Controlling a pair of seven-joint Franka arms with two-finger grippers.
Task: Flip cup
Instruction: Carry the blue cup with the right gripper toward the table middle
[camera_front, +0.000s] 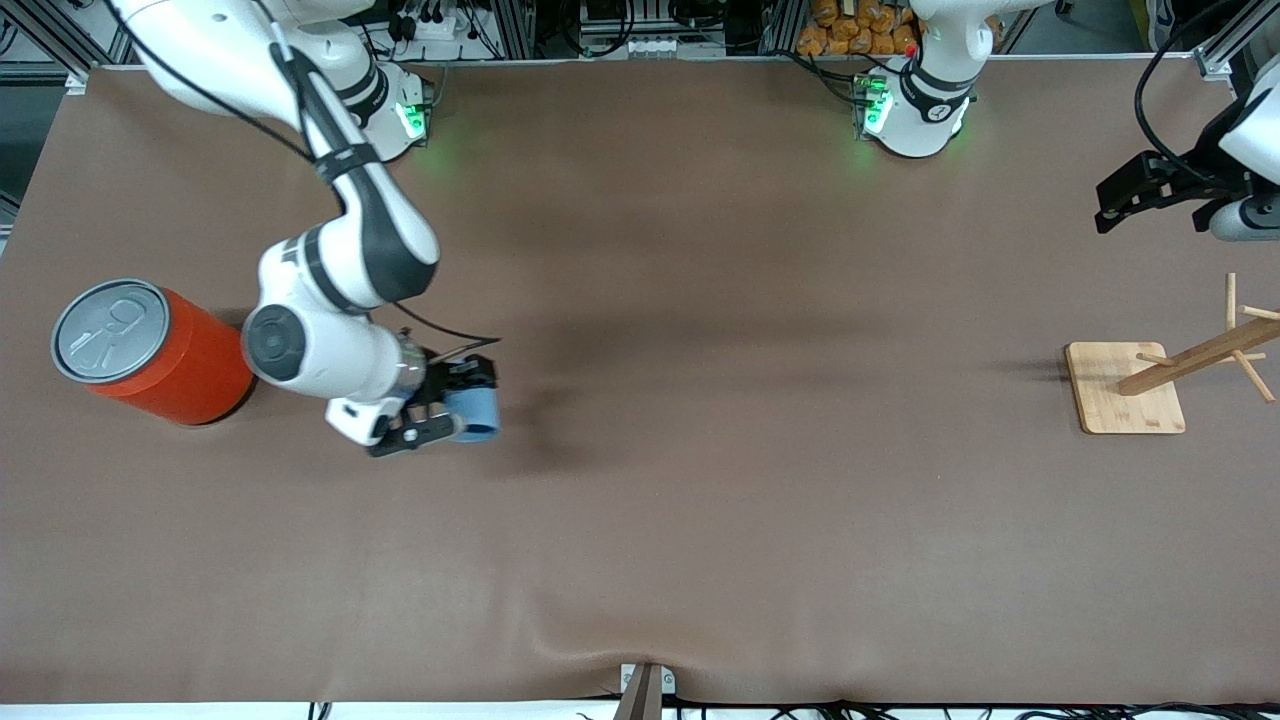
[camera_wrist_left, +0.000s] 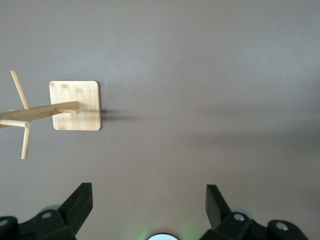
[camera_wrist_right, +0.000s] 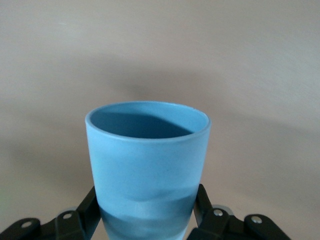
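The small light-blue cup (camera_front: 476, 411) is gripped by my right gripper (camera_front: 452, 407), which is shut on its lower body. The cup lies on its side, mouth pointing toward the left arm's end of the table, and is well above the table, with its shadow beside it. In the right wrist view the cup (camera_wrist_right: 148, 160) fills the space between the black fingers (camera_wrist_right: 89, 207), with its darker blue inside showing. My left gripper (camera_front: 1125, 200) waits open and empty over the table's left-arm end. Its fingers stand wide apart in the left wrist view (camera_wrist_left: 148, 194).
A big orange can (camera_front: 150, 350) with a grey pull-tab lid stands at the right arm's end of the table, close to the right arm's wrist. A wooden peg stand (camera_front: 1125, 400) on a square base sits at the left arm's end and also shows in the left wrist view (camera_wrist_left: 75, 105).
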